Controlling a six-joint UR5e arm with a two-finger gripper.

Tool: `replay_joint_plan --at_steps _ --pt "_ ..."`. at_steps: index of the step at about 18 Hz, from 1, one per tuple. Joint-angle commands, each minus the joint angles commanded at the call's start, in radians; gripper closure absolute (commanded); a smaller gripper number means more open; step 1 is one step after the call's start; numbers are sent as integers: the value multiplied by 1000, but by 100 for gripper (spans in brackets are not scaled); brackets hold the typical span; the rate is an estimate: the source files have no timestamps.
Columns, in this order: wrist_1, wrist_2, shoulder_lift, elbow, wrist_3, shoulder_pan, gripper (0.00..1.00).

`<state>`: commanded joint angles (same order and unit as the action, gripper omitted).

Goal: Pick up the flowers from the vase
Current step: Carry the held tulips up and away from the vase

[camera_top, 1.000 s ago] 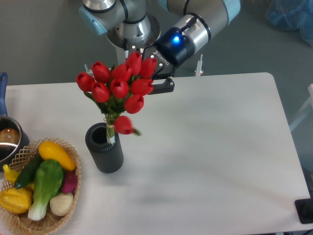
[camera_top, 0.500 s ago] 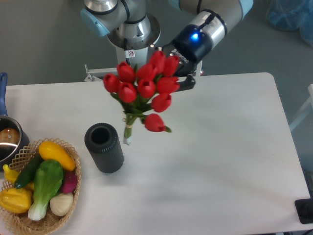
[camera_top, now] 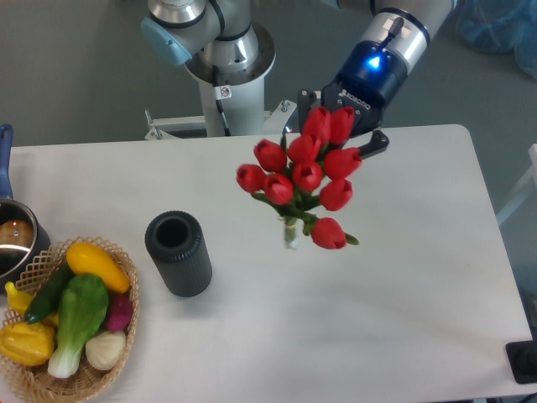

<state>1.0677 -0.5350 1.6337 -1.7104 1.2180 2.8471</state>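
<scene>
The flowers (camera_top: 304,172), a bunch of red tulip buds with green stems, hang in the air over the middle of the table, clear of the vase. My gripper (camera_top: 357,138) is shut on the flowers behind the buds; its fingertips are mostly hidden by the blooms. The vase (camera_top: 178,253), a dark ribbed cylinder with an open round mouth, stands upright and empty at the left of the table, well to the left of the flowers.
A wicker basket (camera_top: 33,267) with yellow, green and purple vegetables sits at the front left corner. A metal pot (camera_top: 15,238) is at the left edge. The arm's base (camera_top: 222,59) stands behind the table's far edge.
The gripper lifted the flowers out of the vase and carried them to the right, away from it. The vase stayed in place and now stands empty.
</scene>
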Motion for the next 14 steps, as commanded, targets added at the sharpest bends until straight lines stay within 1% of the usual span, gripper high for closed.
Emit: replay_joint_plan --at_steps 4,5,6,10,12,14 --pt "6 -107 9 23 6 0 100" --pt "11 -146 14 37 18 0 100" --pt "15 -189 17 49 26 -2 100" --pt "74 -380 20 80 67 -24 100" --pt "78 -489 20 87 84 -43 100" --pt "80 -562 23 106 87 -76 100"
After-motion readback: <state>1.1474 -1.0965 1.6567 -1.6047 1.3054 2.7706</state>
